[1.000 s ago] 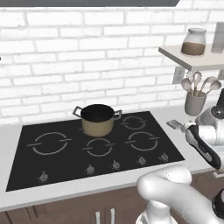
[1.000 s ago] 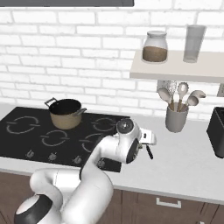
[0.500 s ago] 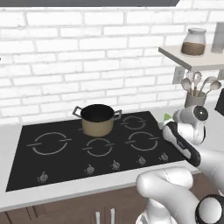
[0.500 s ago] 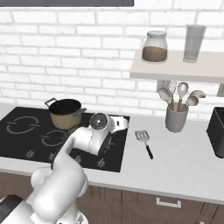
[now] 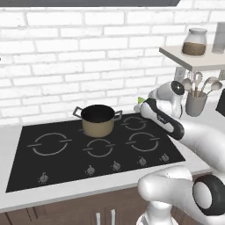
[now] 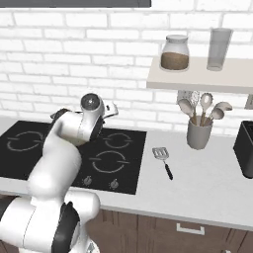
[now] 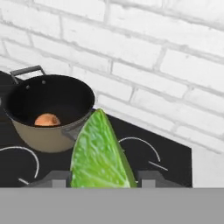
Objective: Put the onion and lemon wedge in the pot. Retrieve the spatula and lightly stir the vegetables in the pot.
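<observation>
Hand view shows the gripper (image 7: 101, 180) clamped on the lemon wedge (image 7: 99, 153), held just right of the pot (image 7: 47, 113). The onion (image 7: 47, 120) lies inside the pot. Right base view has the spatula (image 6: 163, 160) on the counter (image 6: 207, 183) beside the cooktop (image 6: 126, 163).

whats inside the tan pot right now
In the hand view, the short tan pot with the dark inside holds the small orange-red onion piece, against its near wall. The near rim hides the floor beneath it. The green wedge is outside, in the claw.
</observation>
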Controlling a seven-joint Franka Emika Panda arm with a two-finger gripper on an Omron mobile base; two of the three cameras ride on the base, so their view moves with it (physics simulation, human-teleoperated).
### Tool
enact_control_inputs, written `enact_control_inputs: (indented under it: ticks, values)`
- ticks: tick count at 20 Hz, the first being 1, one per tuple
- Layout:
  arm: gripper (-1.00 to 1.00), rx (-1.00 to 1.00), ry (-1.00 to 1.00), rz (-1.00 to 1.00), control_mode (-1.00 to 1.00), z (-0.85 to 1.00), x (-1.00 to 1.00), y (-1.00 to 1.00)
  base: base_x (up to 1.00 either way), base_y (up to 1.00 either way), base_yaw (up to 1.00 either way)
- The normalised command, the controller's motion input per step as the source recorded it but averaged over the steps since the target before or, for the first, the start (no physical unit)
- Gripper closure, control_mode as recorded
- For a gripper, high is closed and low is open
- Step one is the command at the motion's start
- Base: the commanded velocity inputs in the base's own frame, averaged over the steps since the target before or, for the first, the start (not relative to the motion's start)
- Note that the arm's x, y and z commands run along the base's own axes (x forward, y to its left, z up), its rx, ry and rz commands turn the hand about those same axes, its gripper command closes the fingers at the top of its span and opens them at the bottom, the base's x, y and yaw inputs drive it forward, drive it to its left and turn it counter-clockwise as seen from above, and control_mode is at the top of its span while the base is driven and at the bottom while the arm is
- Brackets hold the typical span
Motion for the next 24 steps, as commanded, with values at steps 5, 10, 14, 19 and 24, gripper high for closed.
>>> enact_control_inputs:
  ticks: [5,10,14,19,24]
  values:
    - [1.00,0.00,0.19,0.05,-1.00,-0.01,0.43,1.00,0.00,0.00,0.00]
    - [1.00,-0.01,0.16,0.01,-1.00,-0.17,0.40,1.00,0.00,0.00,0.00]
    - [1.00,-0.06,0.17,0.00,-1.00,-0.59,0.49,0.94,0.00,0.00,0.00]
    - [1.00,0.00,0.03,0.00,-1.00,-0.65,0.38,0.40,0.00,0.00,0.00]
    - [1.00,0.00,0.00,0.00,-1.00,-0.64,0.38,0.00,0.00,0.00,0.00]
